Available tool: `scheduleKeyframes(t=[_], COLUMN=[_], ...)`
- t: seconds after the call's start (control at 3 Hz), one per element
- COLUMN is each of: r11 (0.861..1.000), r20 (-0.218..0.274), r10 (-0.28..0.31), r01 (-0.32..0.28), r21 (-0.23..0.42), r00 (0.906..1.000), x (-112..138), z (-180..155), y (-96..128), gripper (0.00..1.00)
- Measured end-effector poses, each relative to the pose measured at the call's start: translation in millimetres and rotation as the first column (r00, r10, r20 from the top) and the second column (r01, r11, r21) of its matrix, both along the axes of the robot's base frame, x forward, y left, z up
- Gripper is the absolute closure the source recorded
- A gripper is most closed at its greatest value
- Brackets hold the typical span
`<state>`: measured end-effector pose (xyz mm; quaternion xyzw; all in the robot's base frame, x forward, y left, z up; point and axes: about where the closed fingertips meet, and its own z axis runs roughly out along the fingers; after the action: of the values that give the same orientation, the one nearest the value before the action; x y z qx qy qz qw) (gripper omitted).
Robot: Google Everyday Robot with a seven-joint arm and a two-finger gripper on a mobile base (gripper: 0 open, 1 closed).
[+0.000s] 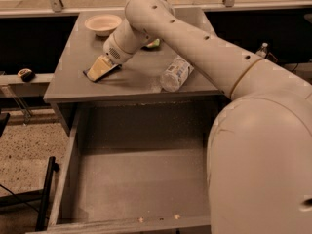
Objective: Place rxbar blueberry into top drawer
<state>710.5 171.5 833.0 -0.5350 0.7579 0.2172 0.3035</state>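
The rxbar blueberry (89, 74) lies flat on the left part of the grey table (68, 82); only its dark edges show under my gripper. My gripper (100, 68) sits right on top of the bar, pointing down and to the left. The top drawer (66, 169) is pulled wide open below the table's front edge, and its speckled grey floor is bare.
A pale bowl (103, 23) stands at the table's back left. A clear water bottle (174, 73) lies on its side right of centre. A green chip bag (154, 44) peeks out behind my arm. My arm's body fills the right side.
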Motion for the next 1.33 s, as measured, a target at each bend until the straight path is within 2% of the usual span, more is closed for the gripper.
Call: scheduleKeyframes(t=[0.33,0.67,1.0,1.33], r11=[1.0,0.998,0.997,0.995], r20=[0.0,0.107,0.271,0.337], r10=[0.0,0.023,0.035,0.091], r01=[0.0,-0.029,-0.054,-0.1], r21=[0.0,0.055,0.061,0.009], r00=[1.0,0.994,0.9619,0.937], x=[1,-23,-62,-102], z=[5,46,101,135], y=[0,-12,-45,-65], gripper=[0.87,1.0,1.0,1.0])
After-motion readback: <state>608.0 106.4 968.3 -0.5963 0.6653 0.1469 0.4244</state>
